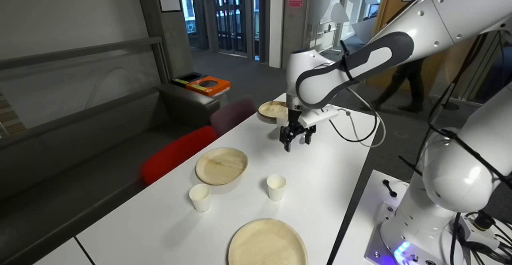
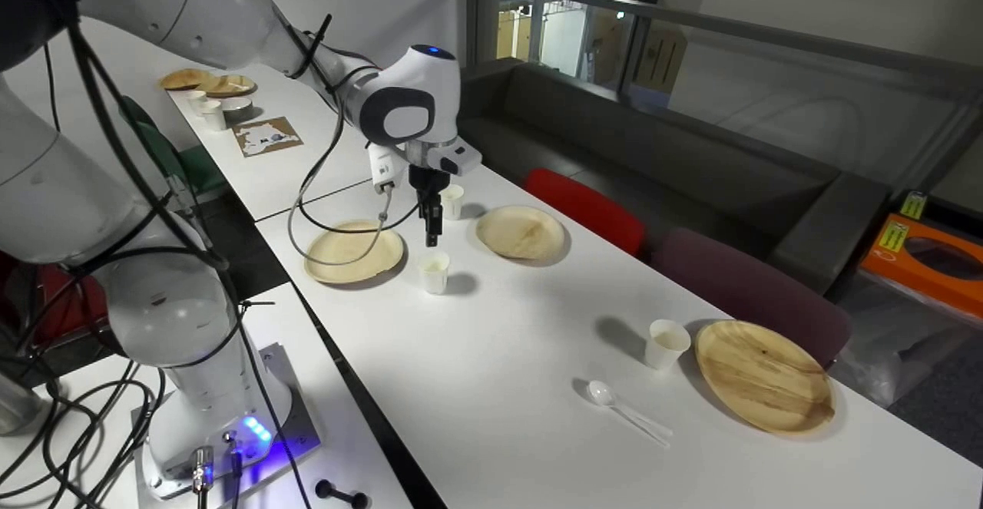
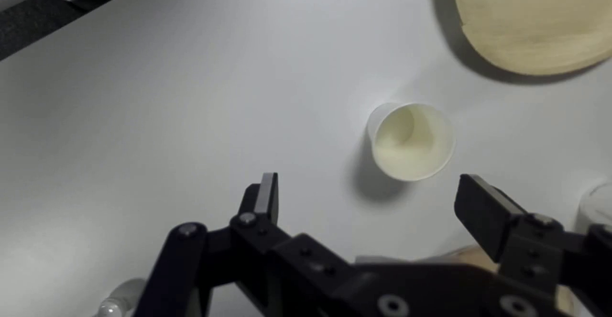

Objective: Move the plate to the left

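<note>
A round, shallow beige plate lies at the near end of the table in an exterior view (image 1: 268,243). It also shows in an exterior view (image 2: 355,252) and, cut off, at the upper right of the wrist view (image 3: 540,20). It looks widest and flattest in one view, but similar beige dishes lie by the red chair (image 1: 222,166) (image 2: 521,233) and at the far end (image 1: 273,109) (image 2: 764,377); I cannot be sure which is meant. My gripper (image 1: 298,141) (image 2: 431,225) (image 3: 368,178) is open and empty, above the table, apart from every plate.
A white cup (image 3: 413,142) (image 2: 435,272) stands just ahead of my fingertips. Other cups stand by the dishes (image 1: 200,197) (image 2: 666,342). White plastic cutlery (image 2: 630,413) lies on the table. Red (image 1: 180,153) and purple chairs and a grey sofa line one side.
</note>
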Controlling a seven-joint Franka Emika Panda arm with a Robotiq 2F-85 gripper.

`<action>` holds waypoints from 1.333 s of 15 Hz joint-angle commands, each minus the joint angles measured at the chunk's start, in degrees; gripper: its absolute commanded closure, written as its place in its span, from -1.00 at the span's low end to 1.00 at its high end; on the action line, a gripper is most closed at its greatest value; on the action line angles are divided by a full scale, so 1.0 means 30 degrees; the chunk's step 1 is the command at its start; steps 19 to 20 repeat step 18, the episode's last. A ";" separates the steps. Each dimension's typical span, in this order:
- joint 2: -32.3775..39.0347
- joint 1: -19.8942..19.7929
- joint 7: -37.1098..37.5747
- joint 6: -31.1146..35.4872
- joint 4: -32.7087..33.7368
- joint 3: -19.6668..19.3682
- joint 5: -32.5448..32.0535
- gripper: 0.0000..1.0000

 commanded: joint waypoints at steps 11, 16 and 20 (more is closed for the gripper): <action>-0.1373 -0.3114 -0.3073 -0.1133 0.0102 -0.2095 0.0280 -1.00; -0.1373 -0.3123 -0.3073 -0.1133 0.0103 -0.2099 0.0280 -1.00; -0.1373 -0.3123 -0.3073 -0.1133 0.0102 -0.2099 0.0280 -1.00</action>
